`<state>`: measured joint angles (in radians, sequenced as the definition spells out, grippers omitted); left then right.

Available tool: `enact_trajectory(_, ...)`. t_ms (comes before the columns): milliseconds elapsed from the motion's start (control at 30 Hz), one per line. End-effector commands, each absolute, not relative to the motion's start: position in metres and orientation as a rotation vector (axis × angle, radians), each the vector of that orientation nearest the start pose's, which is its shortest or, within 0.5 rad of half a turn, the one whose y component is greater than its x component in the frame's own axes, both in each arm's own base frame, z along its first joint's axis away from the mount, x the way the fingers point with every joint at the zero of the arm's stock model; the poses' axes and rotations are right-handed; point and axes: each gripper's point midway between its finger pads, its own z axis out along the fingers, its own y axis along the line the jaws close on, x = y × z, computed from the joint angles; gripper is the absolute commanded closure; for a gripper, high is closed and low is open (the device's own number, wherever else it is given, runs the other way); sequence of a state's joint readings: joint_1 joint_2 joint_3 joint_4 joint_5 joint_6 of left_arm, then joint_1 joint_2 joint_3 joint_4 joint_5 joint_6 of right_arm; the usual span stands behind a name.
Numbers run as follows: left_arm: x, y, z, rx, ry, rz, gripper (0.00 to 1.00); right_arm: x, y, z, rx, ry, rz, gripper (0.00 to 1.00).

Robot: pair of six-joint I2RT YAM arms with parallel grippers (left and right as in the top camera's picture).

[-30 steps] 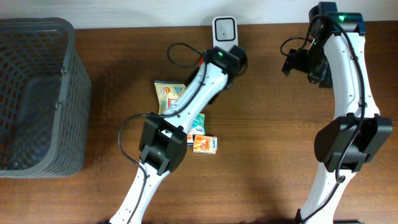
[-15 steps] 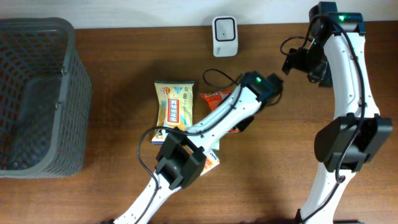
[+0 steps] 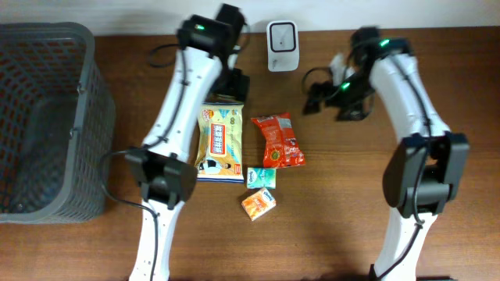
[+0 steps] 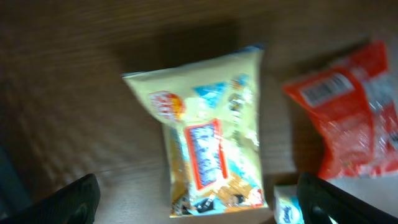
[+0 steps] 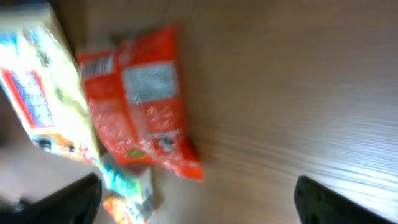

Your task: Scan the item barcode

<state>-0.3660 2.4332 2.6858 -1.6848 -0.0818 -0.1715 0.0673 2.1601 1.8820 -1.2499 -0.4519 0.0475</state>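
The dark brown wooden table bore a grey plastic mesh basket at left. The left end effector and right end effector each stood with fingers apart, empty.

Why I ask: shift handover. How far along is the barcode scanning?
Done: the red packet was held to the scanner and laid back down; the yellow bag, red packet, teal box and orange box all lie on the table. In hand: nothing; left gripper and right gripper hang open. Left: lift another item and show its barcode to the scanner.
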Motion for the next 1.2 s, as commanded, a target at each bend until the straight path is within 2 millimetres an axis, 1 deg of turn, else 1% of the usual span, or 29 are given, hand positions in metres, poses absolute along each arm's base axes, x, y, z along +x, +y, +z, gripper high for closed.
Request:
enact_trajectory(0, 0.456, -0.138, 0.174, 0.14, 2.976, -0.069, 0.01, 0.407, 0.156, 0.076, -0.199, 2.958, 1.03, 0.19)
enact_trajectory(33, 0.458, -0.131, 0.174, 0.119, 2.976, -0.066, 0.01, 0.406, 0.163, 0.07, -0.22, 2.938, 1.064, 0.24)
enact_trajectory(100, 0.46, -0.123, 0.174, 0.092, 2.977, -0.064, 0.01, 0.401, 0.173, 0.058, -0.257, 2.921, 1.082, 0.25)
enact_trajectory(200, 0.46, -0.121, 0.174, 0.089, 2.977, -0.063, 0.01, 0.396, 0.181, 0.039, -0.248, 2.925, 1.077, 0.25)
enact_trajectory(267, 0.46, -0.121, 0.174, 0.089, 2.977, -0.063, 0.01, 0.392, 0.174, 0.02, -0.208, 2.96, 0.989, 0.26)
enact_trajectory(333, 0.46, -0.121, 0.174, 0.089, 2.977, -0.063, 0.01, 0.389, 0.173, 0.011, -0.208, 2.962, 0.987, 0.25)
enact_trajectory(367, 0.46, -0.121, 0.174, 0.089, 2.977, -0.063, 0.01, 0.387, 0.173, 0.007, -0.206, 2.967, 0.992, 0.34)
enact_trajectory(400, 0.46, -0.121, 0.174, 0.089, 2.977, -0.063, 0.01, 0.386, 0.175, 0.005, -0.209, 2.962, 1.007, 0.41)
enact_trajectory(467, 0.46, -0.121, 0.174, 0.089, 2.977, -0.063, 0.01, 0.385, 0.177, 0.004, -0.209, 2.956, 1.022, 0.58)
enact_trajectory(500, 0.46, -0.121, 0.174, 0.089, 2.977, -0.063, 0.01, 0.386, 0.176, 0.004, -0.189, 2.961, 1.021, 0.64)
enact_trajectory(567, 0.46, -0.122, 0.174, 0.09, 2.977, -0.063, 0.01, 0.389, 0.173, 0.005, -0.175, 2.954, 1.013, 0.96)
enact_trajectory(633, 0.46, -0.122, 0.174, 0.09, 2.977, -0.063, 0.01, 0.395, 0.166, 0.012, -0.151, 2.953, 1.0, 0.96)
enact_trajectory(667, 0.46, -0.122, 0.174, 0.09, 2.977, -0.063, 0.01, 0.4, 0.158, 0.02, -0.129, 2.966, 0.96, 0.96)
enact_trajectory(700, 0.46, -0.122, 0.174, 0.09, 2.977, -0.063, 0.01, 0.404, 0.149, 0.028, -0.115, 2.987, 0.89, 0.96)
enact_trajectory(733, 0.46, -0.122, 0.174, 0.09, 2.977, -0.063, 0.01, 0.409, 0.138, 0.039, -0.105, 3.012, 0.782, 0.96)
enact_trajectory(767, 0.46, -0.122, 0.174, 0.09, 2.977, -0.063, 0.01, 0.413, 0.124, 0.051, -0.098, 3.043, 0.633, 0.96)
enact_trajectory(833, 0.46, -0.122, 0.174, 0.09, 2.977, -0.063, 0.01, 0.42, 0.095, 0.082, -0.106, 3.077, 0.291, 0.96)
enact_trajectory(867, 0.46, -0.122, 0.174, 0.09, 2.977, -0.063, 0.01, 0.422, 0.084, 0.096, -0.105, 3.076, 0.151, 0.96)
enact_trajectory(900, 0.46, -0.122, 0.173, 0.09, 2.977, -0.063, 0.01, 0.424, 0.07, 0.107, -0.044, 3.065, -0.017, 0.96)
enact_trajectory(933, 0.46, -0.122, 0.174, 0.09, 2.977, -0.063, 0.01, 0.426, 0.054, 0.118, 0.041, 3.03, -0.229, 0.96)
enact_trajectory(967, 0.46, -0.122, 0.173, 0.09, 2.977, -0.063, 0.01, 0.426, 0.042, 0.123, 0.091, 2.986, -0.41, 0.96)
enact_trajectory(1067, 0.46, -0.122, 0.174, 0.09, 2.977, -0.063, 0.01, 0.421, 0.031, 0.125, 0.165, 2.926, -0.663, 0.96)
enact_trajectory(1100, 0.46, -0.122, 0.174, 0.09, 2.977, -0.063, 0.01, 0.419, 0.03, 0.12, 0.184, 2.91, -0.739, 0.96)
enact_trajectory(1167, 0.46, -0.122, 0.173, 0.09, 2.977, -0.063, 0.01, 0.415, 0.031, 0.107, 0.182, 2.907, -0.827, 0.96)
